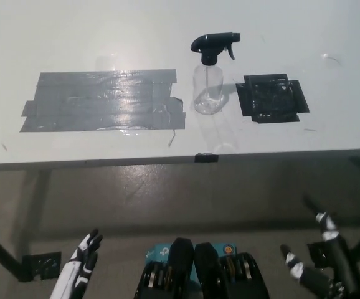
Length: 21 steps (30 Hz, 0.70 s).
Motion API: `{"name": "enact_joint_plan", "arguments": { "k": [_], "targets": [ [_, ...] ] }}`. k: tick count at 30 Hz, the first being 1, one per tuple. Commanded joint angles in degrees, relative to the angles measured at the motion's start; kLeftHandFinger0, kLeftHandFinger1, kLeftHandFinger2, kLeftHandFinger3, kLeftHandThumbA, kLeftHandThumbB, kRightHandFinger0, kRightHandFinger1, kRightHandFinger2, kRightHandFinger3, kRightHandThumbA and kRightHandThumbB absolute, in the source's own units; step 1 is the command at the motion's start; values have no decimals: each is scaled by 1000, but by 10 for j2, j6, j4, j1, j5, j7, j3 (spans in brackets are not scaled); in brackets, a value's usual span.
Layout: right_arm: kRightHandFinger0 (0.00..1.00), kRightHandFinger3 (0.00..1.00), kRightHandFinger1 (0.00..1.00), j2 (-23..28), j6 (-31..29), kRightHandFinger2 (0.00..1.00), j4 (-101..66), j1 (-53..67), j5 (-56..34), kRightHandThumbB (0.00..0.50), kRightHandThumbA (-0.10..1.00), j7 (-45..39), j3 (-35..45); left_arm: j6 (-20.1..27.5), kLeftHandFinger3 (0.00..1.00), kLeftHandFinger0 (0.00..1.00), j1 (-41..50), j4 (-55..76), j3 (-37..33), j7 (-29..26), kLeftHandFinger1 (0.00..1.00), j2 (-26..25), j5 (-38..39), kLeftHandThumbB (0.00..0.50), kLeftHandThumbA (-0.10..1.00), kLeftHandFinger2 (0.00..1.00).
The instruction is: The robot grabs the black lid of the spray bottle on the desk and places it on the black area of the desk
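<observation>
We see both robot hands low, below the counter (55, 37) edge and well apart from everything on it: white left robot hand (80, 265) at lower left with fingers apart and holding nothing, black right robot hand (314, 265) at lower right, fingers also spread and empty. The spray bottle (208, 87) stands upright between the grey tape patch (99, 103) and the black area (272, 98), black lid (212, 45) on top with the trigger pointing toward the black area. Risks as we judge them: the bottle is clear and looks empty, so a sideways nudge on the lid tips it; the lid may be screwed on, so lifting could drag the whole bottle; the black area is small, so a loose drop could land half off it. Count: one bottle, one lid, one black area, one grey patch, two robot hands.
</observation>
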<state>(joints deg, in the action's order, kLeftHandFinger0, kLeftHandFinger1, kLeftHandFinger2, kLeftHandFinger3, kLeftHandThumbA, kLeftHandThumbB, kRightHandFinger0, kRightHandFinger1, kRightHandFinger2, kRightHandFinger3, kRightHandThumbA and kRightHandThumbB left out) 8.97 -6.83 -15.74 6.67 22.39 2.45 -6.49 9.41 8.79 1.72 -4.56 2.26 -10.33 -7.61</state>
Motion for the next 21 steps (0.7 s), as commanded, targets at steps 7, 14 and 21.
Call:
{"name": "enact_joint_plan", "arguments": {
  "k": [7, 14, 21],
  "targets": [
    [1000, 1000, 1000, 31, 129, 1000, -106, -232, 145, 228, 688, -71, 28, -8, 1000, 1000, -3, 51, -11, 12, 1000, 14, 1, 331, 1000, 1000],
    [1000, 1000, 1000, 70, 178, 1000, 3, -389, 218, 270, 803, -111, -11, 8, 1000, 1000, -9, 10, -11, 8, 1000, 7, -12, 331, 1000, 1000],
    [1000, 1000, 1000, 67, 225, 1000, 110, -513, 314, 315, 760, -143, -82, 15, 1000, 1000, -10, -6, -8, 9, 1000, 2, -14, 301, 1000, 1000]
  ]
}}
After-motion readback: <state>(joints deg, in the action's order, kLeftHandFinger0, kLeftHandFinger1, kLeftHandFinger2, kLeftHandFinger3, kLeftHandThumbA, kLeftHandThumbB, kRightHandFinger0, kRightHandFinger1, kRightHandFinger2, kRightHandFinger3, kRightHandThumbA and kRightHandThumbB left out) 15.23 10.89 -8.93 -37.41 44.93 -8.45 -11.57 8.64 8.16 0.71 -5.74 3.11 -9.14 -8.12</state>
